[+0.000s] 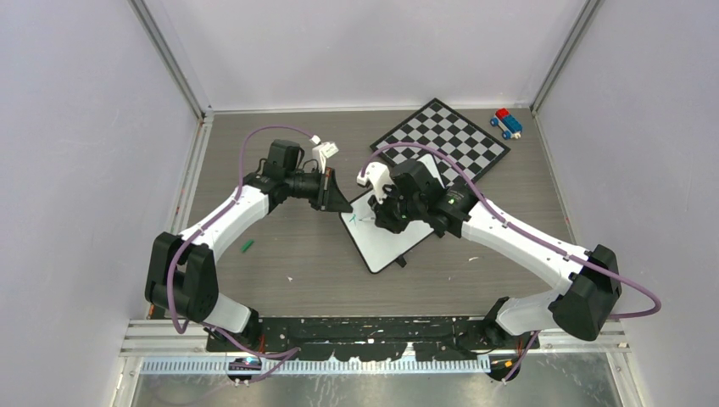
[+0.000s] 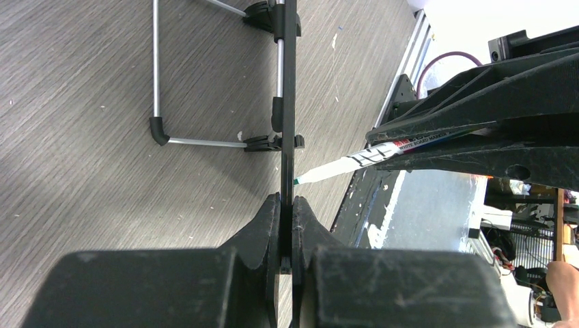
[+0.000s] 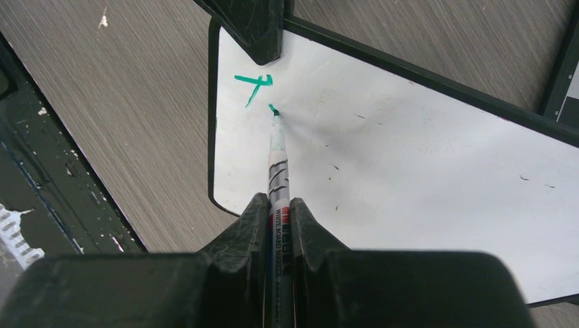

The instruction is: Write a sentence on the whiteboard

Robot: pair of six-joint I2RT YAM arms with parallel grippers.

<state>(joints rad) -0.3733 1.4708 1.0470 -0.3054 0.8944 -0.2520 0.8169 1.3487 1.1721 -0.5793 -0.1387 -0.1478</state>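
writing is at its start; the sentence (image 3: 254,83) has one green letter on the whiteboard (image 3: 410,171), which sits mid-table; the left gripper (image 2: 287,205) pinches its edge; the right gripper (image 3: 278,205) grips the marker (image 3: 277,154), tip on the board; next should come small steady strokes beside that letter.

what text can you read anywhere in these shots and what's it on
"WHITE BOARD MARKER": printed along the barrel of the marker.
Red brand mark beside that print: too blurred to read.
"t": a single green letter handwritten on the whiteboard, near its corner; the small green dab at the marker tip is not a readable letter.
Nothing else in view carries readable text.
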